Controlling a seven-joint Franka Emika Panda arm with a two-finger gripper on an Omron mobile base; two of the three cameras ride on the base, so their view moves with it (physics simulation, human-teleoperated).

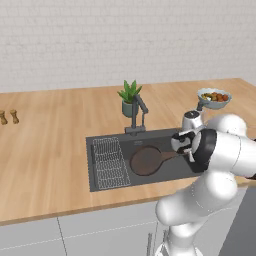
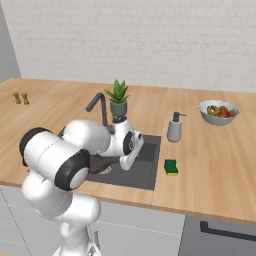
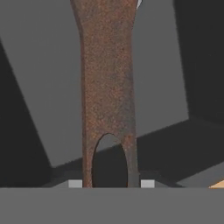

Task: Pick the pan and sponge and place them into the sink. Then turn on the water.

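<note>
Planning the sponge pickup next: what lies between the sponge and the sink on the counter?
Nothing: in the right base view the sponge sits on bare wooden counter just right of the sink rim. The soap dispenser stands further back, off that stretch.

1. The claw [image 1: 184,142] hangs over the right part of the large rectangular dark-grey recessed sink [image 1: 105,186], set in the wooden bench [image 1: 45,150].
2. The round dark-brown frying pan [image 1: 146,160] hangs left of the claw, its handle held in the claw.
3. The wire rack [image 1: 110,162] lies further left.
4. The small rectangular green-and-yellow sponge [image 2: 171,167] lies on the bench right of the claw.
5. The tall dark-grey angular faucet [image 1: 138,113] and the potted green plant [image 1: 130,97] stand behind.
</note>
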